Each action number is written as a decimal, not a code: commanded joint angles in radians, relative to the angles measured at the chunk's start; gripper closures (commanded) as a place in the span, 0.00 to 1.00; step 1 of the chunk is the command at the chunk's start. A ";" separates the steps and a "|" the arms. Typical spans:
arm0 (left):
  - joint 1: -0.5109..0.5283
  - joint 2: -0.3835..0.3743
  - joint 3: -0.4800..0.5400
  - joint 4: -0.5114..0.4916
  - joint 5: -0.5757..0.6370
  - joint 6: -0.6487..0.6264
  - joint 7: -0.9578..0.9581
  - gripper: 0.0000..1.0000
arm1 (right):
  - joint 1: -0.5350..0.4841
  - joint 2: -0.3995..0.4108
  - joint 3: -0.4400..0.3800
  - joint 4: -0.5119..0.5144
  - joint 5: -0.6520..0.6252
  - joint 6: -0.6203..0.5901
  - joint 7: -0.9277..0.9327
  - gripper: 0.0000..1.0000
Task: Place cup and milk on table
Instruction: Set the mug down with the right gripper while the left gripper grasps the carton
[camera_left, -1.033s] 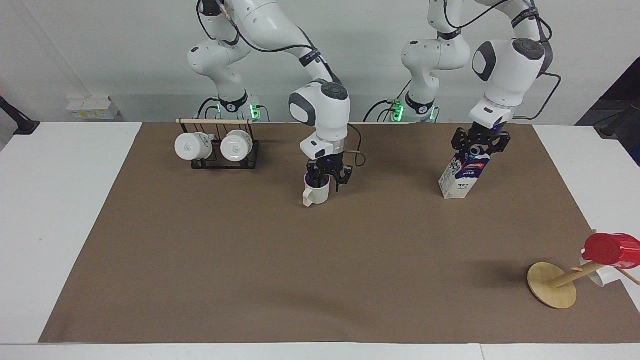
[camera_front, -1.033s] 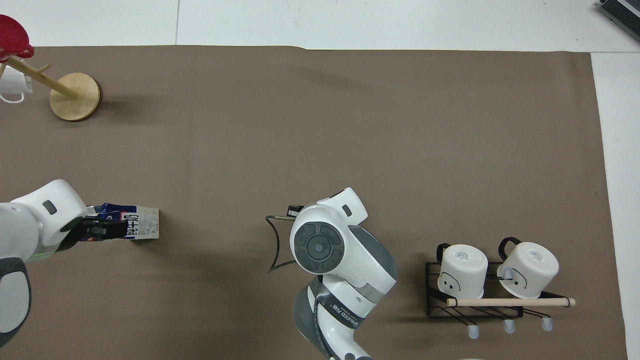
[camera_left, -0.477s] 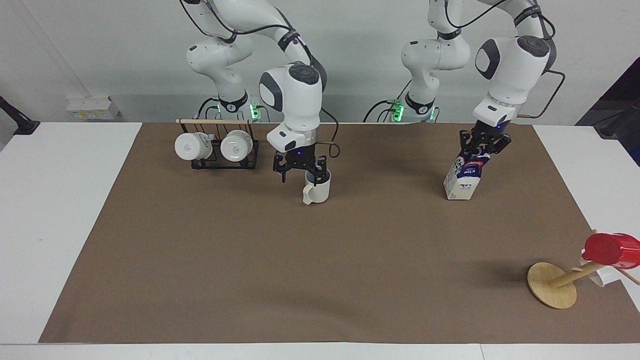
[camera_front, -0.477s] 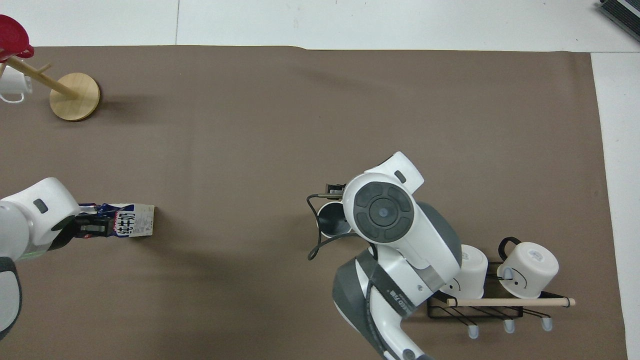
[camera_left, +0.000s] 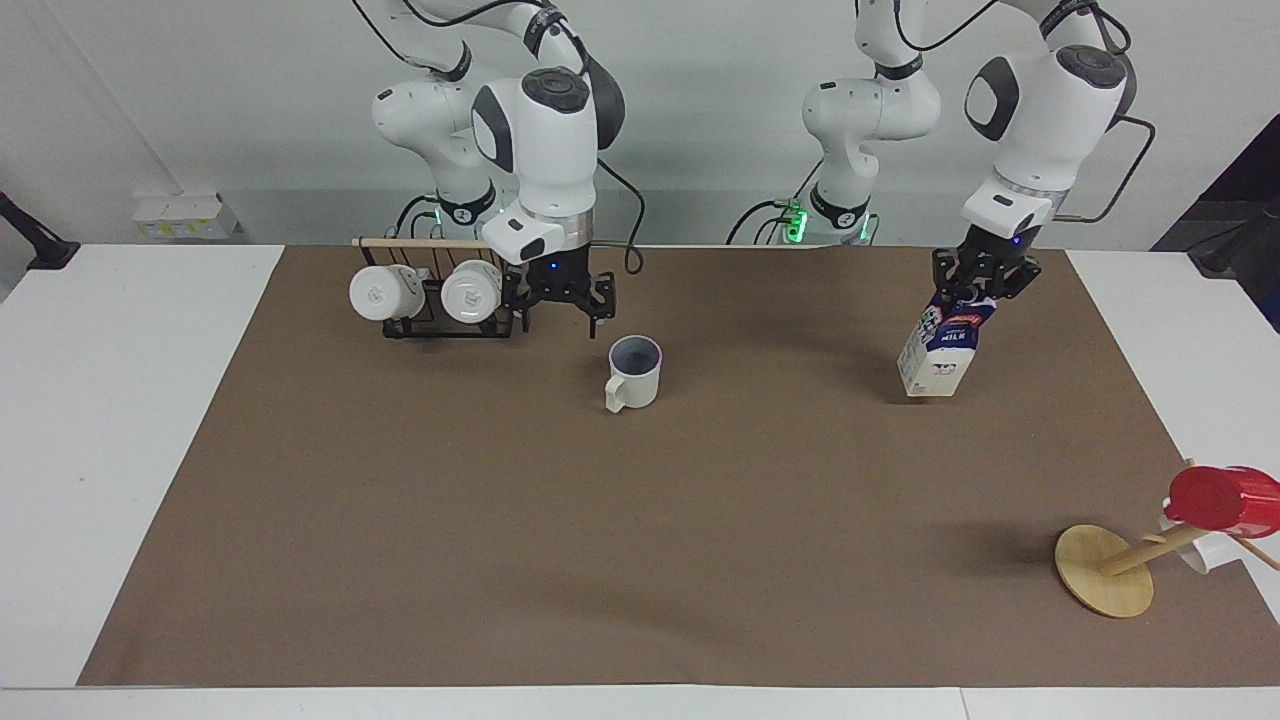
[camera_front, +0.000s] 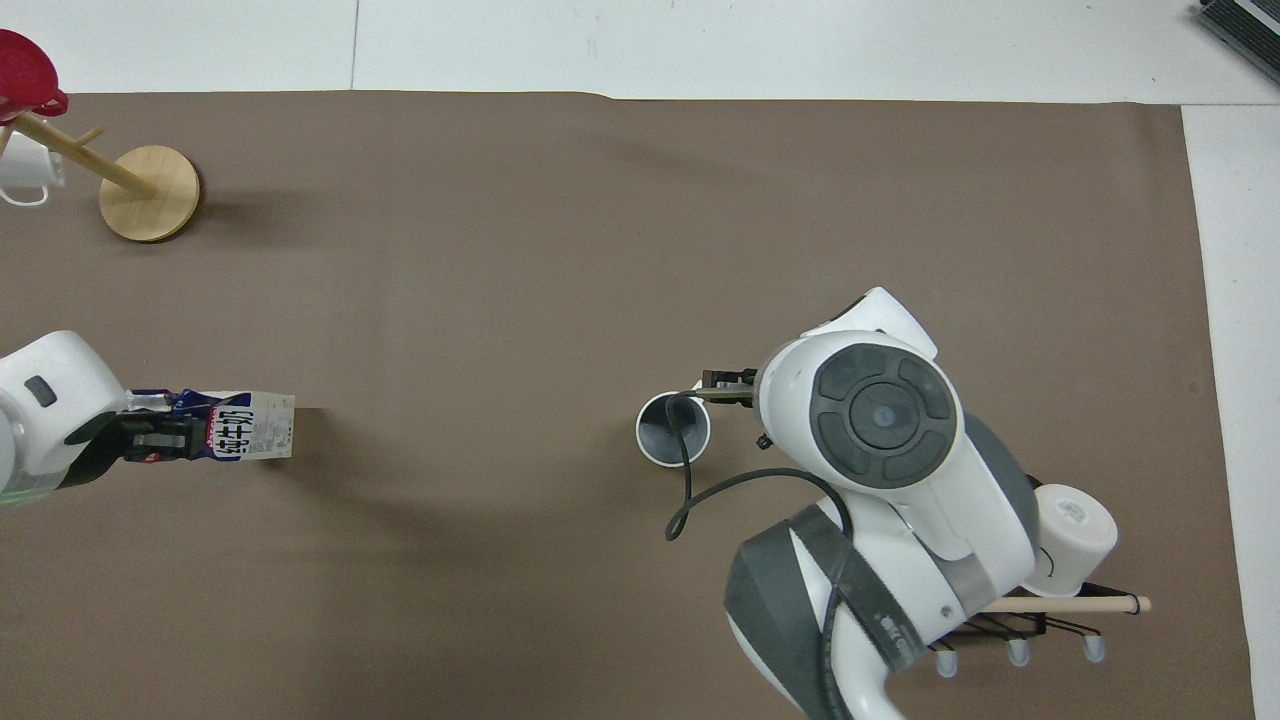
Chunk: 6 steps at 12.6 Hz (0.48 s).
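The cream-white cup (camera_left: 634, 372) stands upright on the brown sheet (camera_left: 640, 520) of the table (camera_left: 120, 400), its handle toward the table's front; it also shows in the overhead view (camera_front: 672, 428). My right gripper (camera_left: 560, 302) is open and empty, raised over the sheet between the cup and the mug rack. My left gripper (camera_left: 985, 283) is shut on the top of the milk carton (camera_left: 940, 352), which hangs tilted with its bottom at or just above the sheet. The milk also shows in the overhead view (camera_front: 240, 437).
A black wire rack (camera_left: 435, 300) with two white mugs stands beside my right gripper, toward the right arm's end. An upright wooden mug tree with a round disc base (camera_left: 1105, 583) carries a red cup (camera_left: 1225, 497) at the left arm's end, far from the robots.
My right gripper let go of the cup, rose and moved toward the rack. My left gripper carried the milk a little toward the left arm's end.
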 joint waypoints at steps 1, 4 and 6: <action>-0.029 0.013 -0.002 0.056 -0.025 -0.084 -0.087 0.62 | -0.063 -0.064 -0.002 0.002 0.082 -0.066 -0.121 0.00; -0.132 0.013 -0.002 0.096 -0.025 -0.118 -0.231 0.63 | -0.168 -0.127 -0.003 0.005 0.119 -0.155 -0.259 0.00; -0.227 0.009 -0.002 0.096 -0.025 -0.121 -0.354 0.63 | -0.229 -0.161 -0.005 0.007 0.136 -0.223 -0.330 0.00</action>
